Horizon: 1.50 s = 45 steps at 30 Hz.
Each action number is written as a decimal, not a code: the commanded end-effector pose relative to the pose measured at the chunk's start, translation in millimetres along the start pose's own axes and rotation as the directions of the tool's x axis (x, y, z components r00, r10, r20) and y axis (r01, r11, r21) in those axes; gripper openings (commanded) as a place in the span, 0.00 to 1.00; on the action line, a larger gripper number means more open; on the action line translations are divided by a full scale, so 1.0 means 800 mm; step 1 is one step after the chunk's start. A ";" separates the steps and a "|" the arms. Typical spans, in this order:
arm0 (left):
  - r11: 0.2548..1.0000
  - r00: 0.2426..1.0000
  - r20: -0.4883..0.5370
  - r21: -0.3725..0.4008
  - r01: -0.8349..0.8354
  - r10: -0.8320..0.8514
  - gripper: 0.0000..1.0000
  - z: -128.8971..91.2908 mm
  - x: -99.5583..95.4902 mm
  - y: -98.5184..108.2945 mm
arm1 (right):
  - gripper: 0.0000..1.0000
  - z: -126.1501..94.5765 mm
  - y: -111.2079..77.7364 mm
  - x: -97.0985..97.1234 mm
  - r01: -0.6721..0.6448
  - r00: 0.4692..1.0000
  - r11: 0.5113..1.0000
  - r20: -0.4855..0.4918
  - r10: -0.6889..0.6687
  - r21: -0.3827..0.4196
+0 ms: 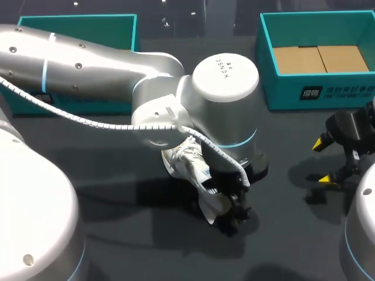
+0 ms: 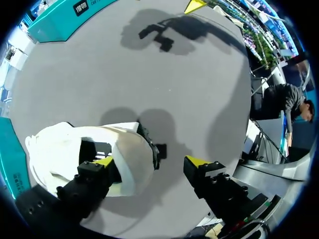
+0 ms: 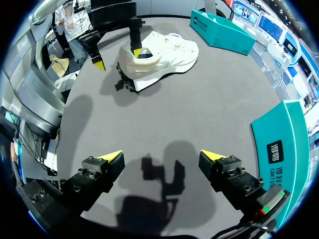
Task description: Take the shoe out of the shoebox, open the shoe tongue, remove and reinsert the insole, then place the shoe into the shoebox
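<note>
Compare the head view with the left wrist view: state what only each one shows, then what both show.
Only the head view shows the brown inside of the shoebox and both spread fingers of the right gripper; there the left arm hides the left gripper. Only the left wrist view shows the left gripper, open, with one finger inside the white shoe and the other outside it, above the table. Both show the shoe lying out of the box on the dark table.
</note>
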State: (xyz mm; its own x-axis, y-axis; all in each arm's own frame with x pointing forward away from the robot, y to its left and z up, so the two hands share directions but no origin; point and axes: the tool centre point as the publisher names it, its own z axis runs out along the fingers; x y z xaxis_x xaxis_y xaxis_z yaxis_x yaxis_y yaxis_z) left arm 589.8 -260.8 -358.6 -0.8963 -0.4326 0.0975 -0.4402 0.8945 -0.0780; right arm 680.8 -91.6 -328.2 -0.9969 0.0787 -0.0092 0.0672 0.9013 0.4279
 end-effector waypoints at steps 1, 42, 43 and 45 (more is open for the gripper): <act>1.000 1.000 0.023 0.008 0.011 -0.011 0.81 0.012 0.006 0.000 | 1.00 0.000 0.000 0.002 0.000 1.000 1.000 0.003 0.000 0.002; 0.996 0.997 0.047 -0.055 0.064 -0.062 0.00 0.026 -0.007 0.017 | 1.00 0.000 0.000 0.002 0.000 1.000 1.000 0.003 0.000 0.002; 0.996 0.998 0.034 -0.069 0.061 -0.059 0.00 0.021 -0.008 0.017 | 1.00 0.000 0.000 0.002 0.000 1.000 1.000 0.003 0.000 0.002; 0.996 1.000 0.001 -0.089 0.029 -0.029 0.00 0.010 -0.011 0.019 | 1.00 0.000 0.000 0.002 0.000 1.000 1.000 0.003 0.000 0.002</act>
State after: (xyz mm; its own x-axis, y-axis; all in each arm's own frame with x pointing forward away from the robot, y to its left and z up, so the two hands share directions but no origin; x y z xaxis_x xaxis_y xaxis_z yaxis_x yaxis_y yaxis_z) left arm 579.9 -253.2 -384.0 -0.8780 -0.4738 0.0675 -0.4746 0.8802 0.0041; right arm 680.8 -91.6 -328.2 -0.9968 0.0788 -0.0092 0.0673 0.9013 0.4279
